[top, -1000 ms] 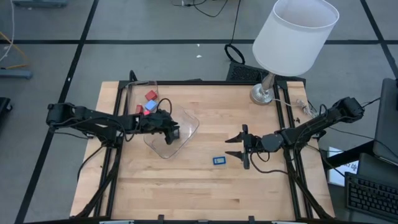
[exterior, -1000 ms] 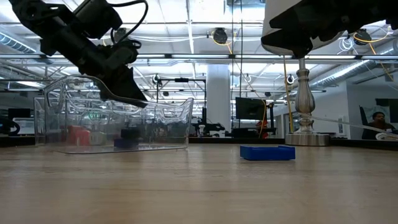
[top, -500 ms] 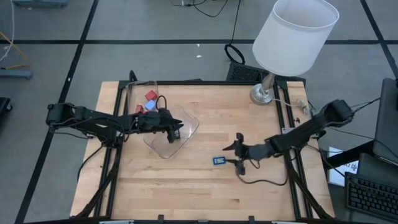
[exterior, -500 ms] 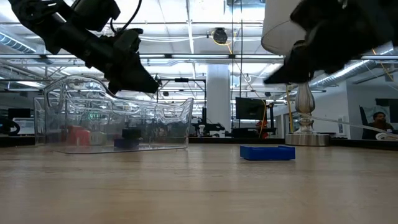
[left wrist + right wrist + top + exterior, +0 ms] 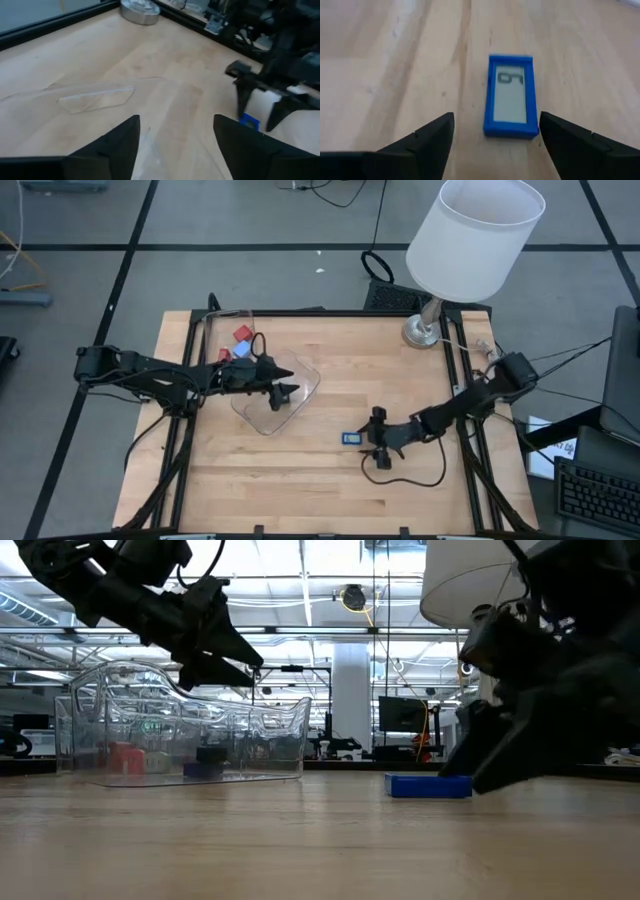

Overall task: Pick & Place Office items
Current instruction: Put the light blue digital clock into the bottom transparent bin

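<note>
Nearest to us in the low view lies the bare wooden desk (image 5: 300, 840), and on it a flat blue rectangle (image 5: 428, 785) with a pale window on its top face. In the right wrist view we see that same piece (image 5: 510, 96) lying flat on the wood ahead of our right gripper (image 5: 496, 132), whose two dark fingers (image 5: 427, 137) stand wide apart with nothing between them. From above, the right gripper (image 5: 377, 448) sits low over the desk just beside the blue rectangle (image 5: 352, 438), not touching it as far as we can tell.

Farther back and to the left stands a clear plastic container (image 5: 180, 740). Through its wall we make out a red cube (image 5: 127, 757), a dark block (image 5: 210, 753) and a blue piece (image 5: 205, 770) resting inside. From above, red and blue pieces (image 5: 240, 343) show at the container's far end. Our left gripper (image 5: 283, 392) hangs above the container (image 5: 300, 385), over its near end; its fingers (image 5: 115, 142) are spread and hold nothing.

Beyond all this, at the far right corner of the desk, stands a lamp (image 5: 478, 235) with a white shade, its metal base (image 5: 422, 330) on the wood.
</note>
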Motion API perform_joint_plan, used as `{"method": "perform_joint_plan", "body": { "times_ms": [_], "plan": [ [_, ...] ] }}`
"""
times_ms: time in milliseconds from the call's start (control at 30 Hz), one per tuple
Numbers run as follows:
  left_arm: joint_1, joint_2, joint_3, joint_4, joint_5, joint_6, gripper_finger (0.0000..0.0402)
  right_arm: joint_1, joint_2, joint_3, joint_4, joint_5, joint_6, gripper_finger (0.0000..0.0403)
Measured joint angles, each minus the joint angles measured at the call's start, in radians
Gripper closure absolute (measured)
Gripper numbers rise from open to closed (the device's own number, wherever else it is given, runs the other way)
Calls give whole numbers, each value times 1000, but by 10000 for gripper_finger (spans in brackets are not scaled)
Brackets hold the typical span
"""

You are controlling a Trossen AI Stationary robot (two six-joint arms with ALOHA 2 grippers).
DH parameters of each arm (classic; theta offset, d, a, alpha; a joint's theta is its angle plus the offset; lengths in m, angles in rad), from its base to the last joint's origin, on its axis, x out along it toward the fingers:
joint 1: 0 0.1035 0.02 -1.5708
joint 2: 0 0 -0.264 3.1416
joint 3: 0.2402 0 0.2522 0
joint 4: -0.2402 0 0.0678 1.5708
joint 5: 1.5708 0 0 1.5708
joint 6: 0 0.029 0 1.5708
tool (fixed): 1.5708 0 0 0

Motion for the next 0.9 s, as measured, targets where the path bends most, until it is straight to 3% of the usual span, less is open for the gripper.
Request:
{"method": "perform_joint_plan", "body": {
  "times_ms": [300, 767, 900],
  "plan": [
    [0, 0, 0, 12, 6, 0, 122, -6, 100, 2, 131, 12, 0, 141],
    [0, 0, 0, 11, 5, 1, 121, -9, 103, 2, 113, 56, 0, 248],
    [0, 0, 0, 11, 5, 1, 121, -9, 103, 2, 113, 56, -5, 254]
  ]
}}
